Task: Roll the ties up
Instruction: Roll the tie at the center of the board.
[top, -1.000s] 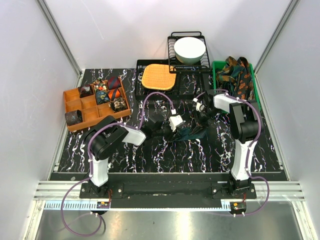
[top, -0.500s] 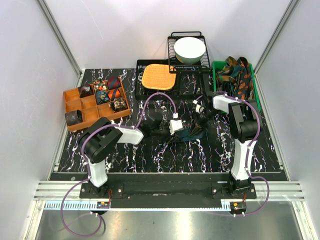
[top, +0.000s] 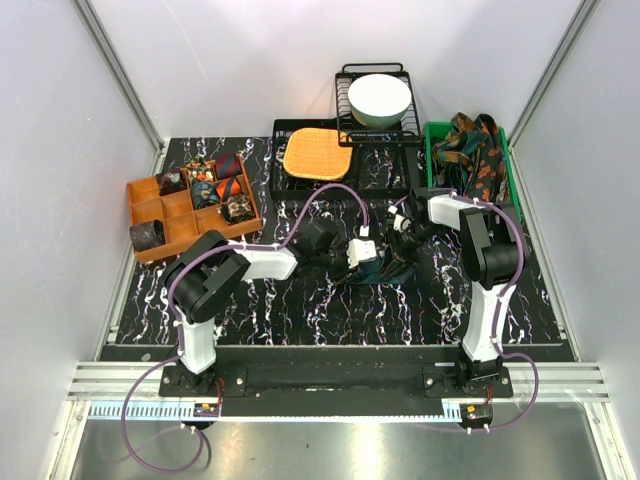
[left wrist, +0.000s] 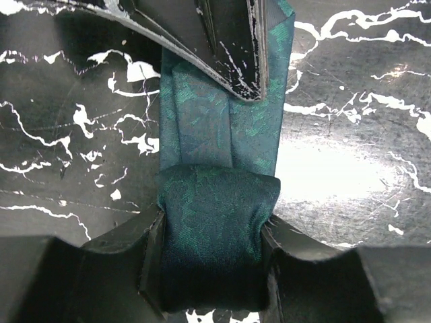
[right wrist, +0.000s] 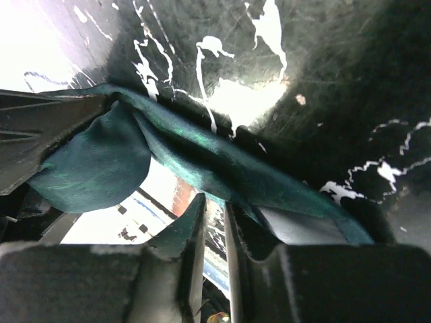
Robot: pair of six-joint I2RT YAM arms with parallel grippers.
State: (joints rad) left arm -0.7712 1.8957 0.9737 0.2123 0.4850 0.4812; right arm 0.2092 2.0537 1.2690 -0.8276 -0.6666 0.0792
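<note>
A leaf-patterned dark teal tie (top: 388, 268) lies at mid-table between my two grippers. My left gripper (top: 367, 256) is shut on its rolled coil (left wrist: 212, 235), which fills the gap between both fingers (left wrist: 128, 269). The unrolled stretch (left wrist: 222, 128) runs away from the coil and under the right gripper's black fingers (left wrist: 229, 40). My right gripper (top: 400, 236) is shut, with only a slit between its fingers (right wrist: 192, 229). The teal tie (right wrist: 222, 161) crosses its tips and hangs lifted off the table. Several rolled patterned ties (top: 215, 185) sit in the orange tray (top: 150, 212).
A green bin (top: 507, 175) at the back right holds loose patterned ties (top: 475, 150). An orange woven mat (top: 318, 155) lies on a black rack. A white bowl (top: 378, 98) sits in a wire basket behind it. Cables loop over both arms.
My left gripper has moved to the right with the coil, closer to the right gripper, so the flat stretch of tie is shorter. The right gripper has barely moved.
</note>
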